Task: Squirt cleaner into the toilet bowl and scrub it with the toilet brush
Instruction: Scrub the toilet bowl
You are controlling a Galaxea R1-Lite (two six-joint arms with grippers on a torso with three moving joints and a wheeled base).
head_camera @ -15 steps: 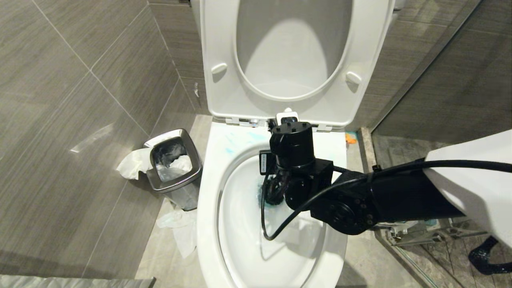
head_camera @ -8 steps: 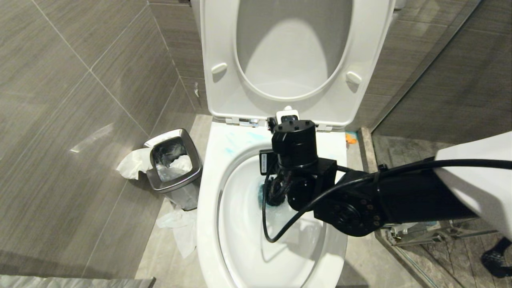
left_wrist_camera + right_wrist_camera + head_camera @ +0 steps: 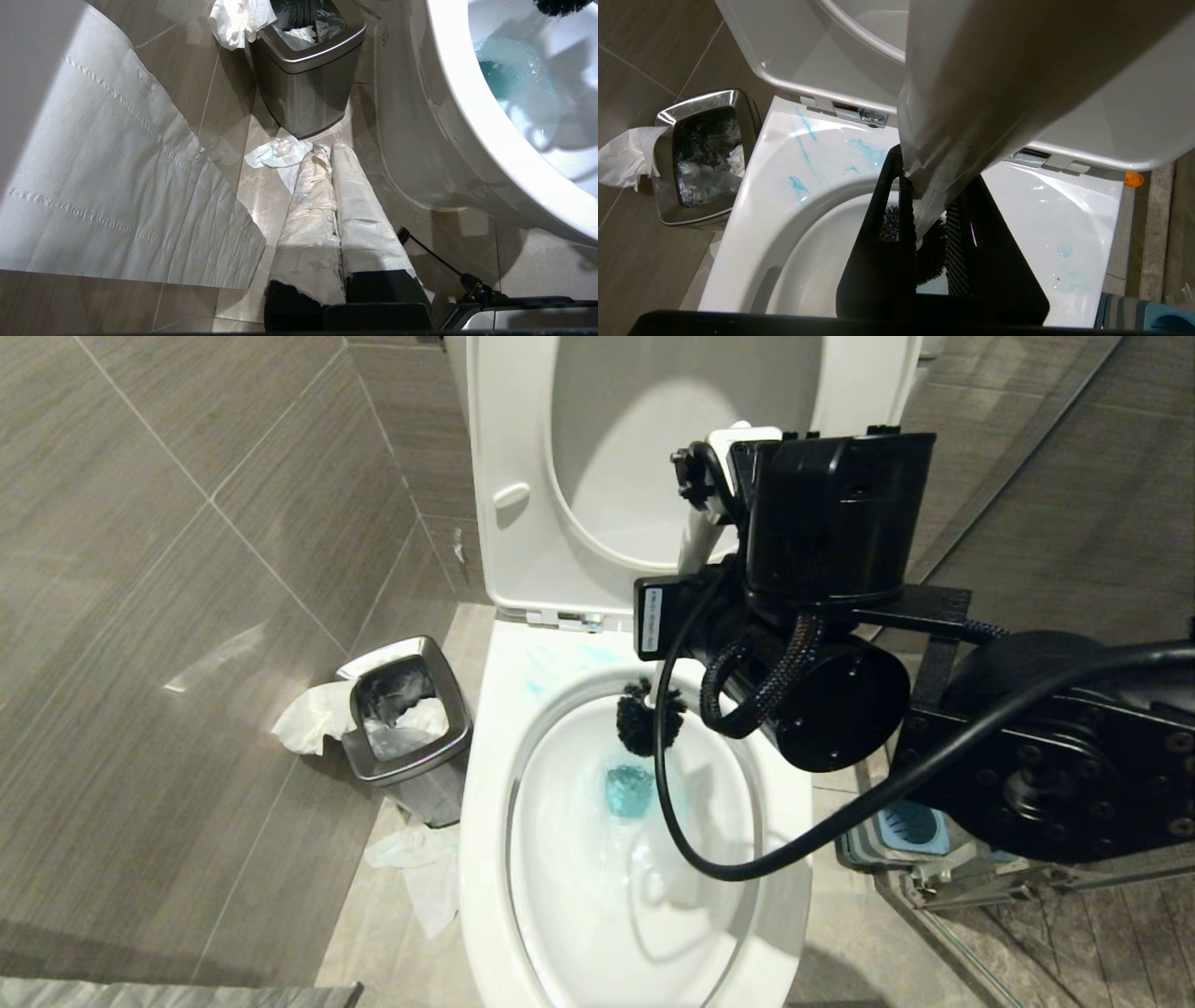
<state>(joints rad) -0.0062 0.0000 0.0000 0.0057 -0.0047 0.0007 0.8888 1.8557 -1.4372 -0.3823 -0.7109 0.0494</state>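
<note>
Toilet brush (image 3: 644, 714) held in right claw (image 3: 931, 205), jaws narrow and clamped on the slim white-grey handle, two black fingers (image 3: 878, 261) on either side of it. Handle slanted, rounded end uppermost near the raised seat. Round head of black bristles pointing down, hanging over the rear of the basin, clear of the water below.

Toilet bowl (image 3: 485, 803) noted as glossy white, oval, with a wide flat rim. Seat and lid (image 3: 523, 551) standing upright against the wall, chrome hinges (image 3: 871, 115) visible at the back.

Cleaner (image 3: 630, 791) seen as a turquoise pool at the bottom of the basin. Also seen as pale blue streaks and smears on the rear left part of the rim, with fainter spots on the rear right.

Left claw (image 3: 329, 151) parked low at the left of the bowl, pointing at the floor, fingers wrapped in white material and pressed together, nothing between them.

Steel bin (image 3: 406, 728) standing on the floor just left of the bowl, lined with a dark bag, with white tissue (image 3: 308, 719) draped over its side. More crumpled tissue lying on the tiles in front of the bin. Blue-and-grey holder (image 3: 910, 826) on the floor at the right of the bowl, partly hidden behind the right arm.
</note>
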